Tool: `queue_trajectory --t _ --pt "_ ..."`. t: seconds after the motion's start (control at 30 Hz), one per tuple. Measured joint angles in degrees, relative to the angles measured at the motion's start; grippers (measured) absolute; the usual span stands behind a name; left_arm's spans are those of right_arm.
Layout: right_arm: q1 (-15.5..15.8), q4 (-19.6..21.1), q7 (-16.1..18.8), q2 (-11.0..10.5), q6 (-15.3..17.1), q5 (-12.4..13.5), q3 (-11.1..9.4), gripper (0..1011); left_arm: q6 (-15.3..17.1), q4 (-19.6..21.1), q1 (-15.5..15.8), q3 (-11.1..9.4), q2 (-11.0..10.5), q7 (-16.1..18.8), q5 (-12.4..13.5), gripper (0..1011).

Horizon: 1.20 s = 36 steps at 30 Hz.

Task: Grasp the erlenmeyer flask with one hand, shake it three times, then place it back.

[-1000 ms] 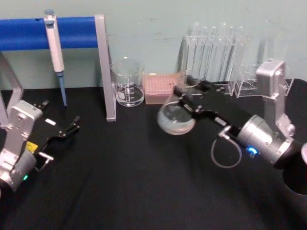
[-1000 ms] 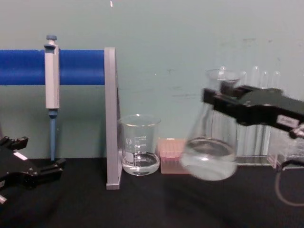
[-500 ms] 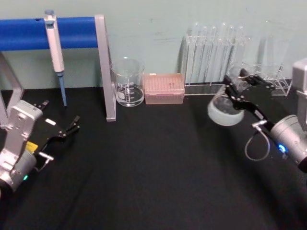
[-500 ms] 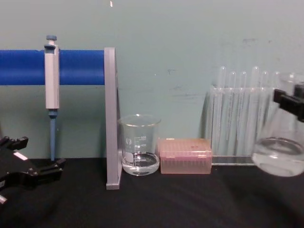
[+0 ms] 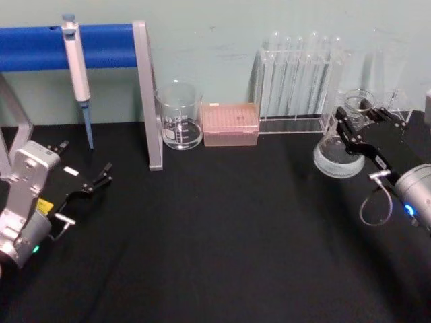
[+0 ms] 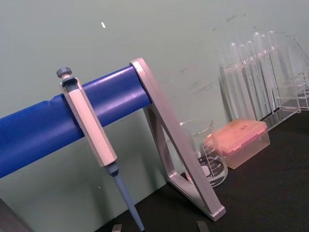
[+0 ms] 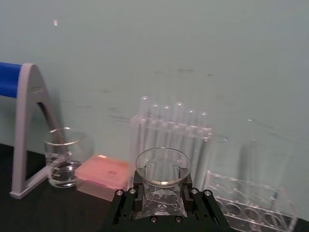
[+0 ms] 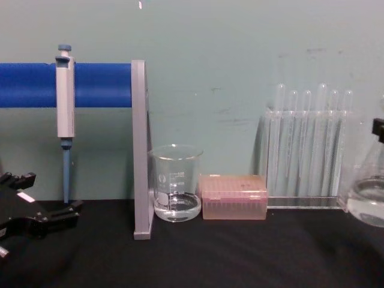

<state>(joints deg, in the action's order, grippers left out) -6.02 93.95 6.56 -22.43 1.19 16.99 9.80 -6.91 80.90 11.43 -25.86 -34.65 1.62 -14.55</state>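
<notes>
We hold the erlenmeyer flask (image 5: 339, 160) in our right gripper (image 5: 359, 120) at two o'clock.
Its jaws clamp the neck; our left gripper (image 5: 84, 165) sits at eight o'clock, jaws apart.

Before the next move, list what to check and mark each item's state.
1. Right gripper fingers clamped on the erlenmeyer flask neck: ok.
2. Liquid low in the flask's base, far below the rim: ok.
3. Gap between flask and test tube rack: cannot tell.
4. Flask lifted off the table: cannot tell.
5. Left gripper parked far left, apart from the flask: ok.
</notes>
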Motion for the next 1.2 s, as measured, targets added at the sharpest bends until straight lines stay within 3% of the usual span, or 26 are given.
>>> queue_trajectory --t 0.1,0.4,0.5,0.77,0.8,1.03,1.2 --pt "-0.48 -0.36 1.17 0.12 0.26 -0.17 0.46 449 0.00 0.00 0.00 0.00 0.00 0.00 0.00 1001" --pt "-3.52 -2.46 9.81 0.64 0.64 -0.37 4.25 449 0.00 0.00 0.00 0.00 0.00 0.00 0.00 1001" --pt "-5.13 -3.44 14.46 0.64 0.43 0.38 6.30 449 0.00 0.00 0.00 0.00 0.00 0.00 0.00 1001" --pt "-7.68 -4.88 20.95 0.14 -0.74 2.45 9.87 449 0.00 0.00 0.00 0.00 0.00 0.00 0.00 1001" --pt "-8.38 -5.21 22.94 -0.13 -1.38 3.16 11.02 449 0.00 0.00 0.00 0.00 0.00 0.00 0.00 1001" --pt "-9.89 -5.76 27.56 -0.98 -2.92 5.26 13.68 449 0.00 0.00 0.00 0.00 0.00 0.00 0.00 1001" --pt "-10.34 -5.97 28.69 -1.42 -3.14 6.44 14.60 449 0.00 0.00 0.00 0.00 0.00 0.00 0.00 1001"
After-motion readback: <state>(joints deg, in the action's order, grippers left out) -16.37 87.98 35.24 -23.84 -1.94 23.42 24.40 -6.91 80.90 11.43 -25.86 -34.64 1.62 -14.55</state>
